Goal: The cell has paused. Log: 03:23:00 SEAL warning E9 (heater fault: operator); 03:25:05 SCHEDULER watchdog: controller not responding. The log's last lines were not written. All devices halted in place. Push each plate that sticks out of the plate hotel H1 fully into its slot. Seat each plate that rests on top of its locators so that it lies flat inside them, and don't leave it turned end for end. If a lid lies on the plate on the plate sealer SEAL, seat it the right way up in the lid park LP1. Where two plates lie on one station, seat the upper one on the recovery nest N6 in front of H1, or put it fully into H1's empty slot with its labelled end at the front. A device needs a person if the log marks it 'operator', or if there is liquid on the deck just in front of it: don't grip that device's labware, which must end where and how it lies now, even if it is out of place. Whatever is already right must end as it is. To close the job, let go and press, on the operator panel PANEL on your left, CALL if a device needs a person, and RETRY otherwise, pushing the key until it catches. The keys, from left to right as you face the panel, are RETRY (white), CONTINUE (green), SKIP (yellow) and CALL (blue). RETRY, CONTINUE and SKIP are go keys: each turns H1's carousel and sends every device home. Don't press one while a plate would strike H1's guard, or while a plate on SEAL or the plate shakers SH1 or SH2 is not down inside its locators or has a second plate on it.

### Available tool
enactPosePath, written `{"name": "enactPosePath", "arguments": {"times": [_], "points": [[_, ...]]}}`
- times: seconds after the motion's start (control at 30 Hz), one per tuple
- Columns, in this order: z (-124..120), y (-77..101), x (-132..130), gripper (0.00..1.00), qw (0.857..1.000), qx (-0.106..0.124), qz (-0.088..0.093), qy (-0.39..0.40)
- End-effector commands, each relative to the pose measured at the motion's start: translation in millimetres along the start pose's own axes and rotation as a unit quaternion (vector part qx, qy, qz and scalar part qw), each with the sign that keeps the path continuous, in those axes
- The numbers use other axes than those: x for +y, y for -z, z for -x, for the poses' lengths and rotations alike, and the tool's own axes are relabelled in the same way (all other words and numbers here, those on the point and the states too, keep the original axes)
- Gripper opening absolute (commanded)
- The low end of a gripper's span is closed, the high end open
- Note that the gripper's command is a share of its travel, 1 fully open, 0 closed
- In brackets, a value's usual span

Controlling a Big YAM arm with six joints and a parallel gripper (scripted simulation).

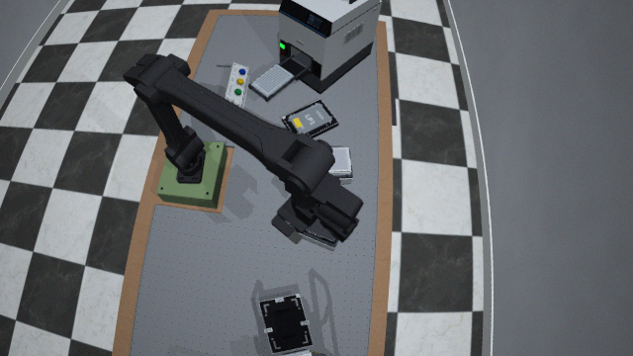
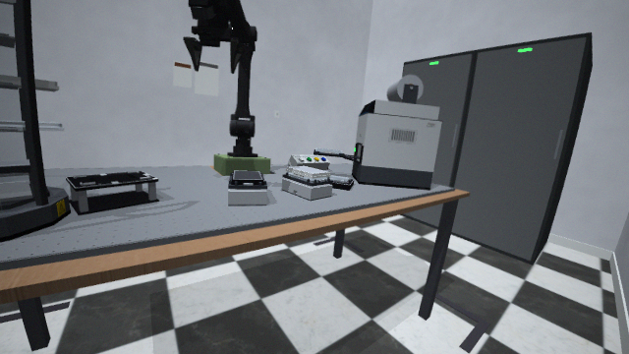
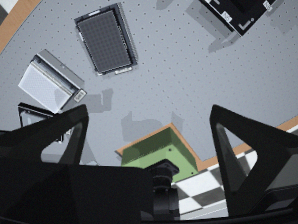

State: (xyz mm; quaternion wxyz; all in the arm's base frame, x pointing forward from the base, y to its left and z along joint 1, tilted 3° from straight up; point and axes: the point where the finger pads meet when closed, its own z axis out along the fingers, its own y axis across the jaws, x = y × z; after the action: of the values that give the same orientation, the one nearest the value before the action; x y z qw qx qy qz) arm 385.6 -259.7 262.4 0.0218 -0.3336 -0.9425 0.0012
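Observation:
My gripper [image 2: 214, 70] [image 3: 149, 111] is open and empty, high above the deck; the top view hides its fingers. A dark plate [image 2: 248, 177] [image 3: 105, 42] is on shaker SH2, mostly behind the wrist in the top view. A pale plate [image 1: 341, 159] [image 2: 309, 171] [image 3: 44, 86] is on SH1; its seating is unclear. A pale plate [image 1: 272, 81] [image 2: 330, 151] lies on the carrier of SEAL [image 1: 346, 44] [image 2: 400, 143]. Lid park LP1 [image 1: 311, 119] shows its label and no lid. Nest N6 [image 1: 287, 323] [image 2: 113, 180] is bare. In hotel H1 [image 2: 30, 103], plate ends [image 2: 46, 85] [image 2: 48, 126] project.
PANEL [image 1: 238, 84] [image 2: 313, 159] stands beside the SEAL carrier, with its coloured keys showing. The green arm base [image 1: 193, 173] [image 2: 242, 163] [image 3: 172, 152] is at the deck's edge. H1's base [image 2: 29, 216] is beside N6, at the left of the exterior view.

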Motion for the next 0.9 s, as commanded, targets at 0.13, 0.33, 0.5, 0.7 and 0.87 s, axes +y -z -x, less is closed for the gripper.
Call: {"name": "enactPosePath", "arguments": {"times": [0.13,0.33,0.5,0.7,0.87], "points": [[30.1,17.8,-24.2,1.00,1.000,-0.016,0.000,0.004],[38.2,17.5,-34.7,1.00,1.000,-0.016,0.000,-0.024],[44.4,17.4,-50.8,1.00,0.994,-0.016,0.000,-0.107],[51.9,17.1,-69.8,1.00,0.988,-0.016,0.000,-0.155],[55.6,17.0,-79.0,1.00,0.988,-0.016,0.000,-0.155]]}}
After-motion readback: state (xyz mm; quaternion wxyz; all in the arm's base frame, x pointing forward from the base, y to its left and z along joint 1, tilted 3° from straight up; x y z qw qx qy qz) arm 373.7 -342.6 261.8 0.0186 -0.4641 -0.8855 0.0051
